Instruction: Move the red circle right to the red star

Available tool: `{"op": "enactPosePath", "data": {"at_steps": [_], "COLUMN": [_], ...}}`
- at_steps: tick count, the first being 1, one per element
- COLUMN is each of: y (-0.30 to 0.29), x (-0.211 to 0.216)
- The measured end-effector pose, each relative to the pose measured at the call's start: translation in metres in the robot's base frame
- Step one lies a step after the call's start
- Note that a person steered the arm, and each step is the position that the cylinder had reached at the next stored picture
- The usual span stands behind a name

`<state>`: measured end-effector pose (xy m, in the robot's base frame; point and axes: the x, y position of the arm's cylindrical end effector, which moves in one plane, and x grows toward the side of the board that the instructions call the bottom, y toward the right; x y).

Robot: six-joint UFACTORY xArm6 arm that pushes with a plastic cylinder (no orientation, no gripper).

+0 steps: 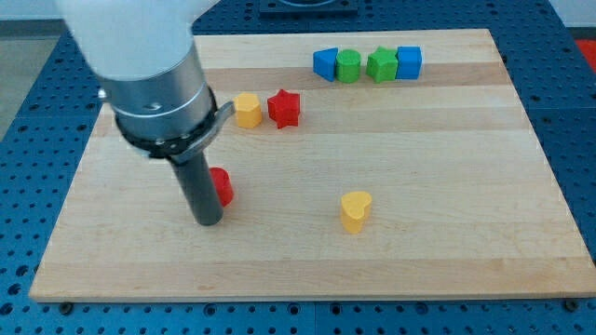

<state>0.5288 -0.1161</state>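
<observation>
The red circle [222, 186] lies on the wooden board at the view's left of centre, partly hidden behind my rod. My tip [207, 221] rests on the board, touching the circle's left and lower side. The red star [283, 108] sits above and to the right of the circle, right next to a yellow hexagon [247, 110] on its left.
A yellow heart [355, 210] lies right of centre. A row at the view's top holds a blue block [324, 63], a green cylinder [348, 66], a green star [380, 64] and a blue cube [408, 62]. The board's [466, 186] edges border a blue perforated table.
</observation>
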Motion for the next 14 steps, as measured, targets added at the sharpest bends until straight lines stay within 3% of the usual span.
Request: {"op": "enactPosePath", "data": {"at_steps": [6, 12, 14], "y": [-0.045, 0.08, 0.079], "x": [-0.089, -0.099, -0.106]}}
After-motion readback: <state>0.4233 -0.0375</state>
